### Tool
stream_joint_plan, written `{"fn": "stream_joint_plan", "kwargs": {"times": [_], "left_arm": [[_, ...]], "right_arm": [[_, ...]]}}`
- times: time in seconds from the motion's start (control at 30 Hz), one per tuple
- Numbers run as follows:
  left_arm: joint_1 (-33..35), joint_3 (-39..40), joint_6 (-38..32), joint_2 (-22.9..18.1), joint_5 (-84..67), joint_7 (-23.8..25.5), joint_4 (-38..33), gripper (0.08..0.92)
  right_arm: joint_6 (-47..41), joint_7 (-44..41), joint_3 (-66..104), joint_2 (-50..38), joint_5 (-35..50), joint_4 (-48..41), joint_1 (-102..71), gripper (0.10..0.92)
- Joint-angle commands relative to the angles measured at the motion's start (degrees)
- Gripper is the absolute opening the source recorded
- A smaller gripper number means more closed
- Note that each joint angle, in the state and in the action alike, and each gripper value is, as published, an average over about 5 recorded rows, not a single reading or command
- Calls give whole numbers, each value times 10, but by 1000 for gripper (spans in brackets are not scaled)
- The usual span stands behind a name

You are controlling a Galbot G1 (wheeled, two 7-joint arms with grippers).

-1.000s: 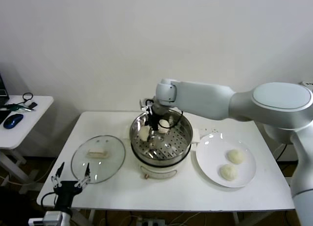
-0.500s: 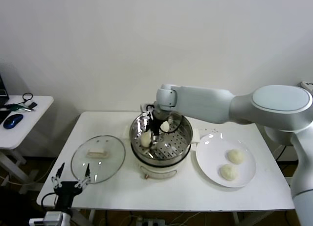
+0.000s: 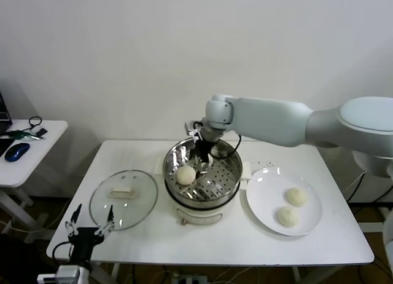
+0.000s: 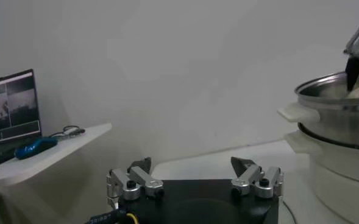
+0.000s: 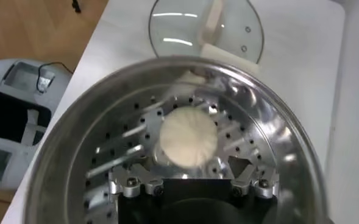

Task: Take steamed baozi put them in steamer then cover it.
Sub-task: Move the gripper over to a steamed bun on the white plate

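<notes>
The steamer (image 3: 216,192) stands mid-table. One baozi (image 3: 186,174) lies on its perforated floor, on the side towards the cover. My right gripper (image 3: 202,160) hangs inside the pot just behind that baozi. In the right wrist view the gripper (image 5: 190,163) is open, and the baozi (image 5: 188,135) lies free just beyond its fingertips. Two more baozi (image 3: 296,196) (image 3: 286,216) lie on the white plate (image 3: 259,195). The fourth is hidden. The cover (image 3: 138,207) lies flat on the table left of the steamer. My left gripper (image 3: 91,225) is parked open above the table's front-left edge.
A white side table (image 3: 43,133) with a blue mouse and cables stands at far left. The right arm reaches across above the back of the table. The steamer's rim and side handle show at the edge of the left wrist view (image 4: 325,91).
The right gripper has shifted slightly right over the steamer. The baozi seen between its fingers earlier no longer shows there. The baozi on the steamer floor now lies a little nearer the middle.
</notes>
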Motion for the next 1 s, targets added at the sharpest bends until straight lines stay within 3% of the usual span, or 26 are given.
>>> {"fn": "stream_joint_plan", "kwargs": {"times": [0.03, 0.47, 1.0], "left_arm": [[-2, 6, 2, -1, 7, 0, -1, 823], [-5, 6, 3, 3, 9, -1, 3, 823], [-1, -2, 5, -1, 11, 0, 1, 823]], "right_arm": [[10, -29, -9, -149, -38, 79, 73, 823], [22, -51, -5, -327, -163, 172, 10, 823], [32, -50, 97, -378, -290, 132, -225, 823]]}}
